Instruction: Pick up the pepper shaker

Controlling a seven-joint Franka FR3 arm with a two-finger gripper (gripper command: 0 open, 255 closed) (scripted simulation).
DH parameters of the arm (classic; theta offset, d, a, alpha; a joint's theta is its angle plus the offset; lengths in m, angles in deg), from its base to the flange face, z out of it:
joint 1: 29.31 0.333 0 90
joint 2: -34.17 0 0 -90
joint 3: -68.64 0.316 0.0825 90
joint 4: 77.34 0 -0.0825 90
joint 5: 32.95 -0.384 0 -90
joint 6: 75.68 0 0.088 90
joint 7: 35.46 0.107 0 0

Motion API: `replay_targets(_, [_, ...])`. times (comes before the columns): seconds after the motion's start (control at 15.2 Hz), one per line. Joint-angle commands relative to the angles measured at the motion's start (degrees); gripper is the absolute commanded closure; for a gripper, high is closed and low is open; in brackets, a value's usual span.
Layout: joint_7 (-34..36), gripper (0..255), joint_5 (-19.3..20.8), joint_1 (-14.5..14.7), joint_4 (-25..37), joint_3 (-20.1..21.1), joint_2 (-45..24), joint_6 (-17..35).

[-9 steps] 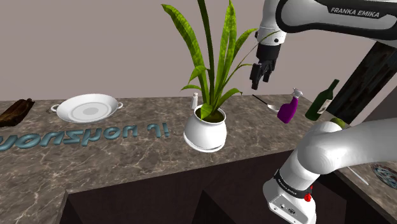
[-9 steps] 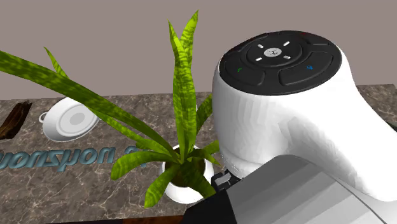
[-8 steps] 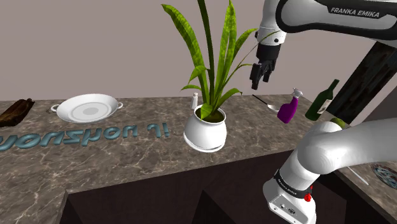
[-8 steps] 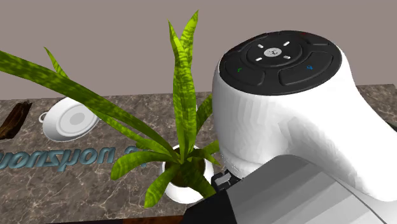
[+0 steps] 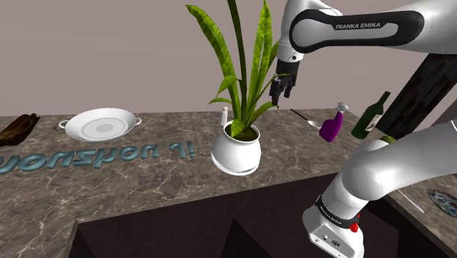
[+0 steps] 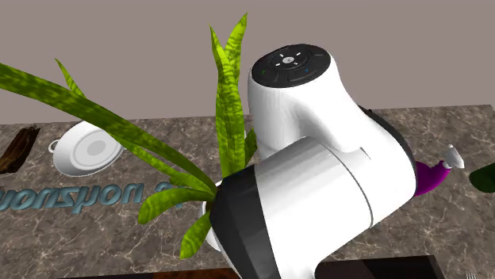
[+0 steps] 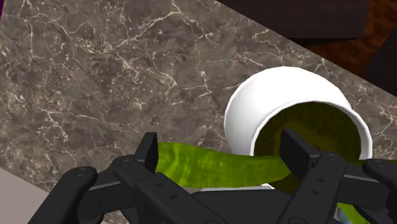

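Swung toward the shoulder view's left since the frame half a second back, carrying the tool [image 5: 281, 91] away from the purple spray bottle [image 5: 331, 126] and in among the tips of the plant's leaves [image 5: 253, 66]. In the second exterior view, drawn back from the lens.

Small, slim pepper shaker [image 5: 224, 115], upright, with a pale body under a grey cap. Standing on the counter [image 5: 146, 187] at its far side, close to the wall, just behind the white pot [image 5: 236, 152] and slightly to its left in the shoulder view. Well apart from the tool: lower down and off to the shoulder view's left, with the leaves in between.

Tool all black, hanging high over the counter and pointing down. In the wrist view, fingers [image 7: 147, 151] standing apart and clasping nothing. A broad green leaf [image 7: 210, 167] lying across the gap between them; whether touching them, not clear. Beyond them the pot, round, smooth and glossy, dark olive inside its mouth.

Counter of brown-grey marble with pale veins, with teal lettering [image 5: 95, 155] across it, reading mirrored. Leaves long, strap-shaped, mottled green and yellow. Toward the shoulder view's left, a shallow white dish [image 5: 99, 124] with two small handles, and a dark wood-like piece [image 5: 18, 129] at the edge. Toward its right, past the spray bottle with its pale trigger head, a dark green bottle [image 5: 371, 115], glassy and long-necked.
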Motion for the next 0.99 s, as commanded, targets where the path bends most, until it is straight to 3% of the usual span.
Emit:
replay_targets(0.0, [-0.37,0,0.13,0.03,0.69,-0.42,-3.78,3.72])
replay_targets(0.46, [-2.79,0,0.4,-0.26,5.67,-2.2,-17.65,14.39])
replay_targets(0.92, [-5.59,0,-0.53,-0.58,14.43,-3.24,-32.29,22.0])
